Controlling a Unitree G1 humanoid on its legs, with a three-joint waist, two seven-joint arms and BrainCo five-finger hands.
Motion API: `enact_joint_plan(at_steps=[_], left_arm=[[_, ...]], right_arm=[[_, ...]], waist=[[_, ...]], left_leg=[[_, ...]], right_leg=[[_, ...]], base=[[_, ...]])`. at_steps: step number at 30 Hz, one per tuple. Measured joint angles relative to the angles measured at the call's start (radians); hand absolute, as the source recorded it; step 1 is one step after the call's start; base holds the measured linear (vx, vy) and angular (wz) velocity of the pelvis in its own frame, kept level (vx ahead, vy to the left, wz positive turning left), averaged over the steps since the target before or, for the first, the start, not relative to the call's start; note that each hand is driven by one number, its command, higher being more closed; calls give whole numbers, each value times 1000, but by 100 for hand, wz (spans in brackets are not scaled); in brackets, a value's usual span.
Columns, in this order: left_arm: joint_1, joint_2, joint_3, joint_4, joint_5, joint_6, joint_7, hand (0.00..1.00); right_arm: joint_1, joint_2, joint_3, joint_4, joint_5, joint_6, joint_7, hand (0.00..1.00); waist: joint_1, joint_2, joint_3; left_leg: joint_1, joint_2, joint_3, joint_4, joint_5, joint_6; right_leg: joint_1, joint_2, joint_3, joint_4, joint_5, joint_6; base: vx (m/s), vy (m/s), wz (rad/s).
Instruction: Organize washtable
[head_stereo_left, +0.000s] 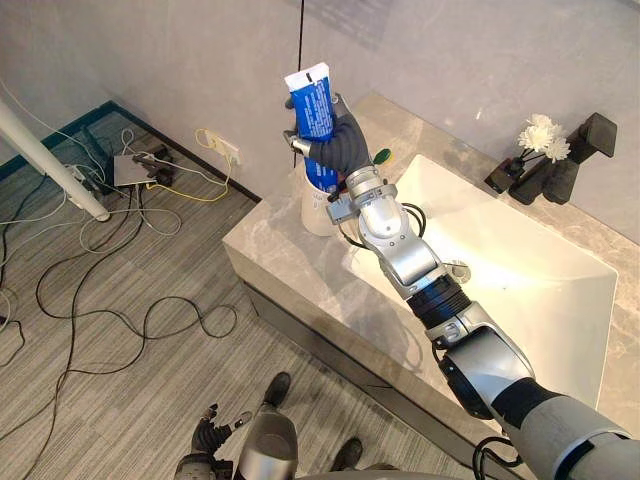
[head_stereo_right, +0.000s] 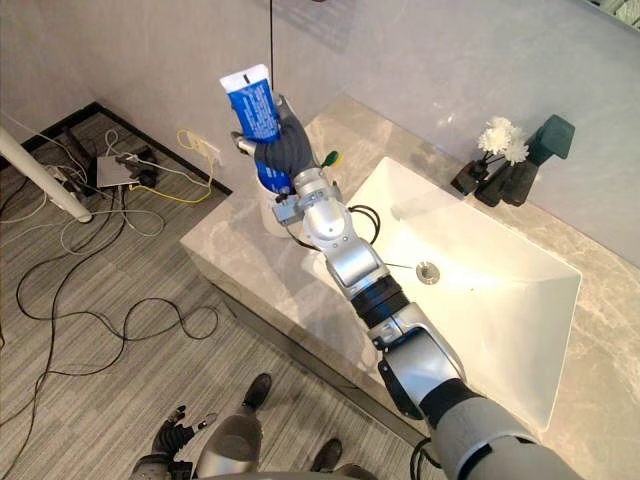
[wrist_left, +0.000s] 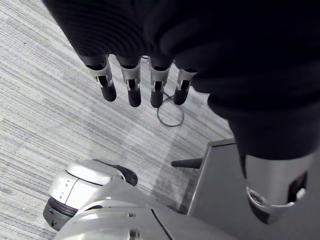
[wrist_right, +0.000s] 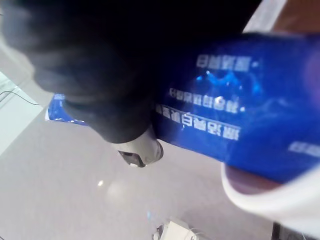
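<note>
My right hand (head_stereo_left: 340, 145) reaches across the grey countertop (head_stereo_left: 270, 250) and is shut on a blue toothpaste tube (head_stereo_left: 312, 100). The tube stands nearly upright, its white crimped end on top. Its lower end sits at the mouth of a white cup (head_stereo_left: 318, 208) on the counter's left end. In the right wrist view the tube (wrist_right: 240, 125) runs into the cup's white rim (wrist_right: 270, 200). A green-tipped stick (head_stereo_left: 382, 156) pokes out beside the hand. My left hand (wrist_left: 132, 82) hangs low over the floor with straight fingers, holding nothing.
A white sink basin (head_stereo_left: 520, 290) fills the counter's right part. White flowers (head_stereo_left: 543, 135) in a dark vase and a dark faucet (head_stereo_left: 590, 140) stand behind it. Cables and a power strip (head_stereo_left: 135, 170) lie on the floor to the left, by a white pole (head_stereo_left: 50, 160).
</note>
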Motion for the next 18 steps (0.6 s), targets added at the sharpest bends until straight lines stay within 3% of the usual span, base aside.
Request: enact_joint_plan(at_steps=[18], left_arm=[[3, 3, 0, 0, 0, 1, 0, 0]], right_arm=[[20, 3, 0, 0, -12, 0, -1, 0]], waist=[[-2, -7, -5]], left_leg=[[14, 1, 2, 0, 0, 0]], right_leg=[[12, 1, 3, 0, 0, 0]], base=[[0, 0, 0]])
